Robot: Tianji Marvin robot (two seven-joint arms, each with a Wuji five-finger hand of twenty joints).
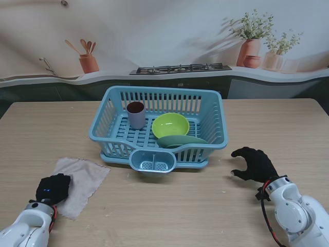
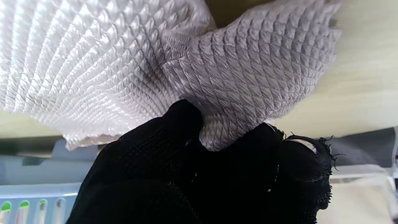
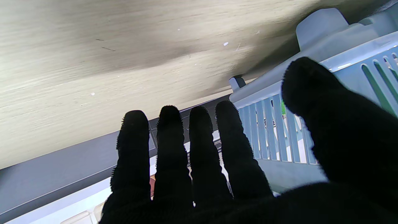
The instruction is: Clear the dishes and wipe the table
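Note:
A pale grey cloth [image 1: 78,184] lies on the wooden table at the near left. My left hand [image 1: 51,188] in its black glove rests on the cloth's near corner, fingers closed on a bunched fold of the cloth [image 2: 236,93]. A light blue dish rack [image 1: 159,128] stands mid-table and holds a maroon-rimmed grey cup [image 1: 136,114], a lime green bowl [image 1: 170,126] and a dark green plate [image 1: 182,140]. My right hand [image 1: 254,163] hovers open near the rack's right side, fingers [image 3: 169,149] spread and holding nothing.
The rack's cutlery cup [image 1: 152,161] juts toward me from its front wall. A counter with a stove, utensil pot and potted plants runs behind the table's far edge. Bare wooden table top [image 1: 277,123] lies to the right of the rack.

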